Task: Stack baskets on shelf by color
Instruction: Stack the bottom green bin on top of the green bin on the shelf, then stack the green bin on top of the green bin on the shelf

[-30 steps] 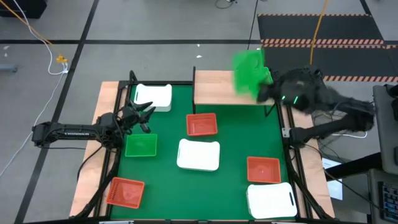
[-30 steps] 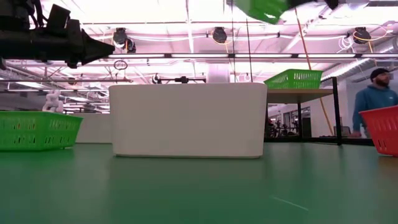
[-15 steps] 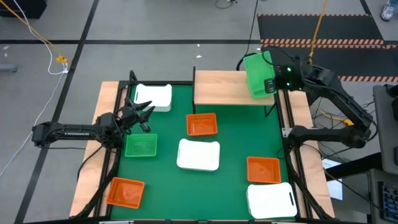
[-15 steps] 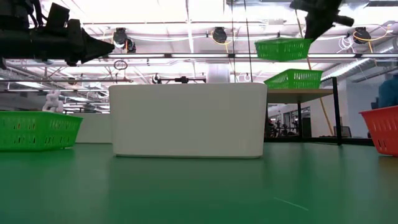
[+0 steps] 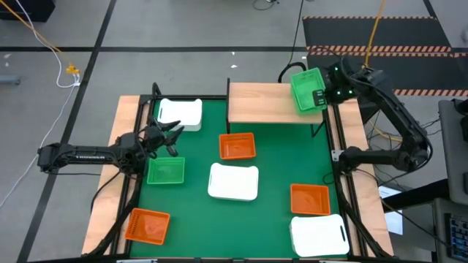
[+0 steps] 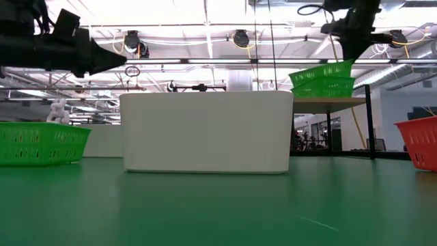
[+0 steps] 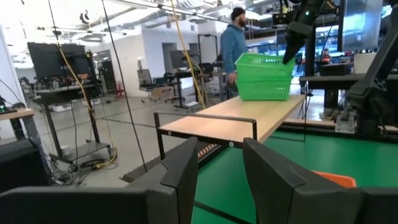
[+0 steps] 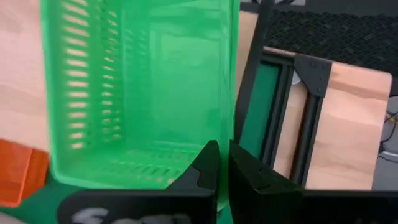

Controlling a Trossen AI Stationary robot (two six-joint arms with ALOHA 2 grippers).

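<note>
right pincer [image 5: 324,93] | clamps green basket [image 5: 307,89] | seemingly nested on shelf [image 5: 263,104]

Person [image 7: 234,37] in blue top stands bkgd, behind shelf.

Two dark fingers [image 7: 180,180] of the left gripper [image 7: 221,177] stand apart with nothing between them. Beyond them stands the shelf [image 7: 239,121], with two stacked green baskets [image 7: 264,76] at its far end. The right gripper [image 7: 292,46] reaches down at the baskets' rim. A person [image 7: 233,40] stands behind the shelf. An orange basket [image 7: 333,179] lies below the shelf's near side.
</note>
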